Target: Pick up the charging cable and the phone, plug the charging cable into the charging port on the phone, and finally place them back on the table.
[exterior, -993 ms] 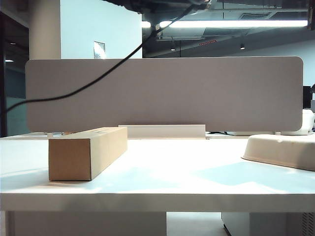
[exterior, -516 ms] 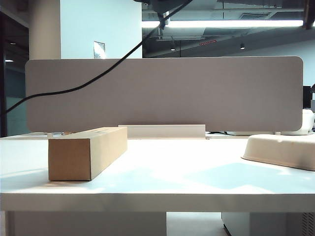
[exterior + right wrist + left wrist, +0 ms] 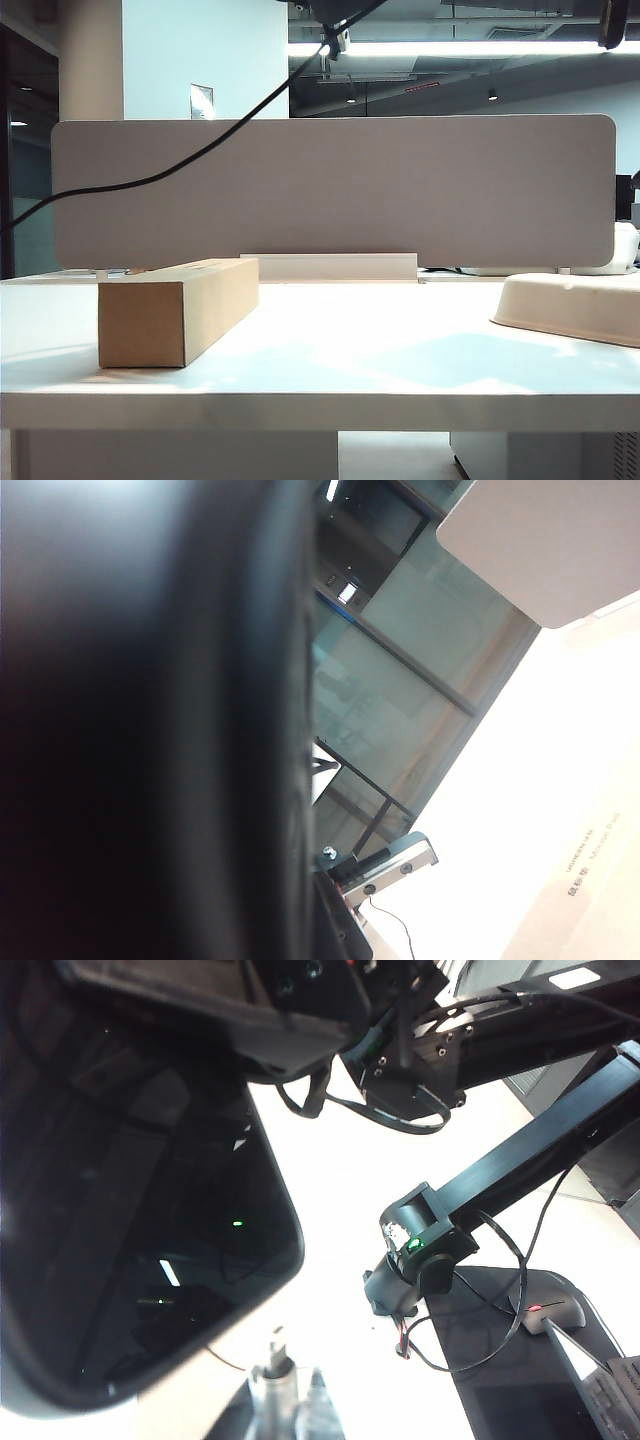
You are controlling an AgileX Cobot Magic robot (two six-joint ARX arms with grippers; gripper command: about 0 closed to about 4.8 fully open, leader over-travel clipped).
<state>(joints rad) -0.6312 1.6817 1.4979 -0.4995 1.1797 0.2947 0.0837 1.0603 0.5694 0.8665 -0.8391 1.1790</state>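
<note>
The black phone is held up in the air and fills much of the right wrist view; my right gripper is shut on it. My left gripper is shut on the silver plug of the charging cable. The plug tip points at the phone's light rim near a rounded corner, a small gap away. The charging port is too small to make out. In the exterior view the left gripper is at the top edge, and the cord sweeps down to the left. A dark shape shows at the top right.
A brown cardboard box stands on the left of the white table, with a cream tray at the right. The grey divider panel lines the back. Another black arm and a mouse show past the phone.
The top end of the cable has shifted left along the exterior view's top edge. The dark shape at the top right has come further into view.
</note>
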